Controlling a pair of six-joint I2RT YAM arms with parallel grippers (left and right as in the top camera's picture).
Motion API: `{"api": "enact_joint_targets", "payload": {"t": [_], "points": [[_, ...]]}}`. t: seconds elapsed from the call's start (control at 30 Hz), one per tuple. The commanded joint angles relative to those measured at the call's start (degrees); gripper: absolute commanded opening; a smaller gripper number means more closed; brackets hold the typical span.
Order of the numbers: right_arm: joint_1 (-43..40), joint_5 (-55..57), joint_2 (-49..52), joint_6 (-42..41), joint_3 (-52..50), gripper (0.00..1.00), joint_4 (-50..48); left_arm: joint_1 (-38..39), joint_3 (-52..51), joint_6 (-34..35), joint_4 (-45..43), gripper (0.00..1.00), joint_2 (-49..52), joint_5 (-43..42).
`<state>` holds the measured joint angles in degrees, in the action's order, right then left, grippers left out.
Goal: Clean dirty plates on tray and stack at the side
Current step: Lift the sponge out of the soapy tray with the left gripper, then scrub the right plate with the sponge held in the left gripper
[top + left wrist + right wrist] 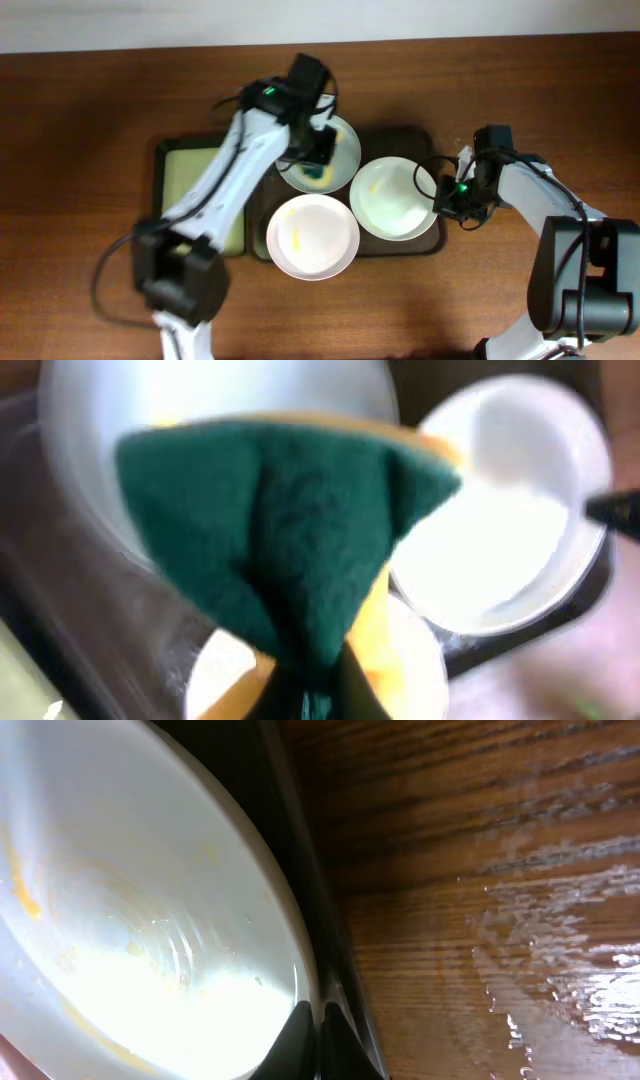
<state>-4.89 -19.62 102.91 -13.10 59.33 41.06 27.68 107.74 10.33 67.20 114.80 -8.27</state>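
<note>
Three white plates lie on the dark brown tray (408, 134). My left gripper (319, 150) is over the bluish-grey back plate (346, 150) and is shut on a green and yellow sponge (280, 530), which is held up above that plate. My right gripper (447, 196) is shut on the right rim of the right plate (390, 200). In the right wrist view the fingers (320, 1025) pinch that rim, and the plate (130, 920) shows yellow smears. The front plate (312, 237) has a small yellow smear and overhangs the tray's front edge.
A smaller black-rimmed tray with a yellow-green inside (190, 180) lies left of the brown tray, partly under my left arm. Bare wooden table (480, 870) extends to the right of the tray and along the front.
</note>
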Motion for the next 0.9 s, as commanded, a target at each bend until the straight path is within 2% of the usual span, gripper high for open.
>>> {"api": "enact_joint_targets", "payload": {"t": [0.0, 0.03, 0.1, 0.23, 0.37, 0.5, 0.87], "points": [[0.1, 0.7, -0.4, 0.2, -0.3, 0.04, 0.0, 2.7, 25.0, -1.5, 11.3, 0.0, 13.2, -5.6], [0.1, 0.7, -0.4, 0.2, -0.3, 0.04, 0.0, 3.7, 33.6, -3.0, 15.0, 0.0, 18.5, -9.3], [0.1, 0.8, -0.4, 0.2, -0.3, 0.04, 0.0, 5.5, 39.4, -3.4, 16.9, 0.0, 23.4, -11.9], [0.1, 0.8, -0.4, 0.2, -0.3, 0.04, 0.0, 10.4, 39.6, -3.3, 15.6, 0.0, 29.2, -11.3], [0.1, 0.8, -0.4, 0.2, -0.3, 0.04, 0.0, 13.3, 39.6, 2.5, 17.5, 0.0, 30.0, -1.8], [0.1, 0.8, -0.4, 0.2, -0.3, 0.04, -0.2, 14.8, 38.9, 3.9, 18.4, 0.0, 30.1, 3.7], [0.1, 0.8, -0.4, 0.2, -0.3, 0.04, -0.2, 15.1, 36.5, 8.1, 14.6, 0.0, 36.4, 2.8]]}}
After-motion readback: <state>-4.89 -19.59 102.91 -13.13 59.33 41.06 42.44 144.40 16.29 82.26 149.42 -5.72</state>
